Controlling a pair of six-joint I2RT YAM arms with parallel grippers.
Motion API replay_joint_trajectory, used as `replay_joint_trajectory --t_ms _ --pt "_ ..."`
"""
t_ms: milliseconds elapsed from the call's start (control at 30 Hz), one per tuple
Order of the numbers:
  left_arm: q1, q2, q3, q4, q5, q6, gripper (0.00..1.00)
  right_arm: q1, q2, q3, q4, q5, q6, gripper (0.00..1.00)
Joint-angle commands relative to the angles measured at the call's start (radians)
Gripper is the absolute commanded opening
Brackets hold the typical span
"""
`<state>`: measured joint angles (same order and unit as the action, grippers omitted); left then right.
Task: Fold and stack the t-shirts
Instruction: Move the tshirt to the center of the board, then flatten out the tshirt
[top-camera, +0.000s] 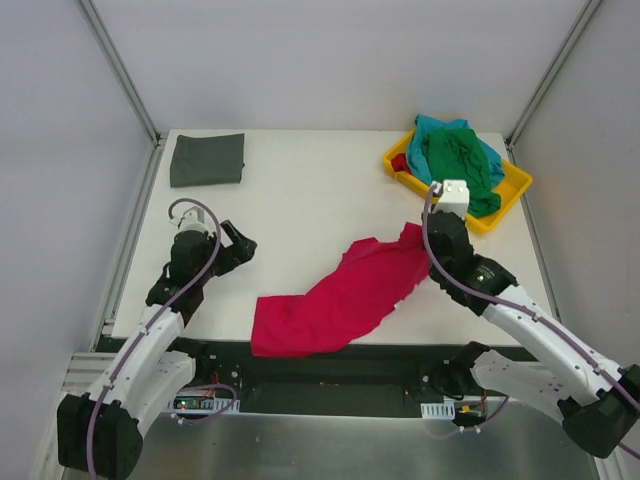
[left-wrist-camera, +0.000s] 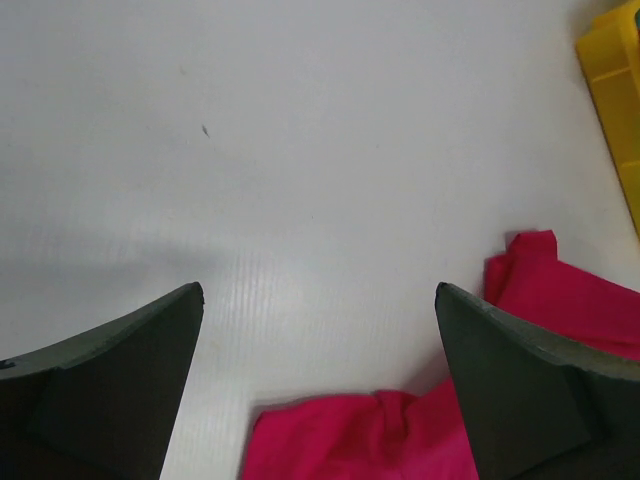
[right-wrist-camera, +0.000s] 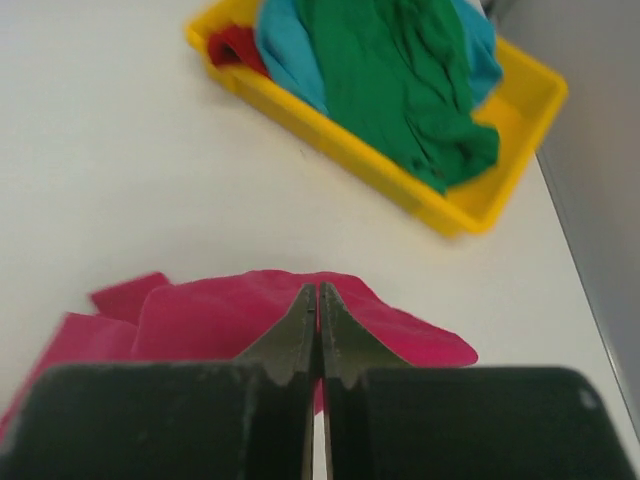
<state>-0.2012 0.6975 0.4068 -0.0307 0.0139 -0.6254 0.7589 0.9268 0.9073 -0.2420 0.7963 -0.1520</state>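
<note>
1. My crimson t-shirt (top-camera: 335, 292) reads as soft matt cloth, creased.
2. At ten o'clock on the table (top-camera: 300, 200), the dark grey t-shirt (top-camera: 207, 159) looks like smooth matt cloth.
3. At two o'clock, the tray (top-camera: 517, 183) is glossy yellow plastic; the green t-shirt (top-camera: 462, 160) in it is wrinkled cloth.
4. I see the table as matt white, faintly ribbed.

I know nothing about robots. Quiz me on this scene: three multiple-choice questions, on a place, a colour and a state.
1. Where on the table is the folded dark grey t-shirt? A) near right corner B) far left corner C) middle
2. Which colour lies uppermost in the yellow tray? A) green B) orange C) black
3. The left tool is: A) open, empty B) shut on cloth C) gripping the tray
1B, it lies alone there; 2A, the green t-shirt tops the pile; 3A, its jaws stand apart over bare table.
</note>
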Motion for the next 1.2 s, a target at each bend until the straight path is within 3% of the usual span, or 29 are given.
replay_joint_trajectory --t_ms 0,200,400,533,633,767,933,1000,1067,1133,1167 --pt "0.005 0.147 0.093 -0.066 0.133 -0.057 0.99 -0.136 -0.031 -0.157 -0.131 0.006 0.316 0.01" --pt "-0.013 0.244 0.052 -0.087 0.366 -0.131 0.99 -0.274 0.001 -0.239 -0.174 -0.02 0.381 0.01" --pt "-0.144 0.107 -0.031 -0.331 0.31 -0.117 0.99 -0.348 0.029 -0.232 -0.184 -0.075 0.348 0.01" --pt "-0.257 -0.004 -0.074 -0.492 0.215 -0.184 0.95 -0.362 0.011 -0.248 -0.183 -0.112 0.342 0.01" --pt "-0.326 -0.029 -0.092 -0.518 0.186 -0.226 0.88 -0.363 -0.003 -0.26 -0.169 -0.135 0.342 0.01" --pt "-0.383 0.086 -0.082 -0.52 0.139 -0.244 0.86 -0.365 -0.013 -0.277 -0.151 -0.158 0.338 0.01" --pt "-0.532 0.258 -0.005 -0.456 0.098 -0.234 0.74 -0.365 -0.028 -0.292 -0.131 -0.198 0.33 0.01" --pt "-0.564 0.315 0.018 -0.416 0.087 -0.231 0.62 -0.366 -0.036 -0.307 -0.106 -0.209 0.324 0.01" --pt "-0.578 0.371 0.041 -0.364 0.087 -0.22 0.35 -0.366 -0.042 -0.312 -0.095 -0.226 0.303 0.01" --pt "-0.578 0.419 0.07 -0.319 0.063 -0.208 0.0 -0.365 -0.057 -0.309 -0.085 -0.25 0.275 0.01" --pt "-0.577 0.431 0.096 -0.321 0.046 -0.188 0.0 -0.365 -0.074 -0.305 -0.085 -0.262 0.257 0.01"
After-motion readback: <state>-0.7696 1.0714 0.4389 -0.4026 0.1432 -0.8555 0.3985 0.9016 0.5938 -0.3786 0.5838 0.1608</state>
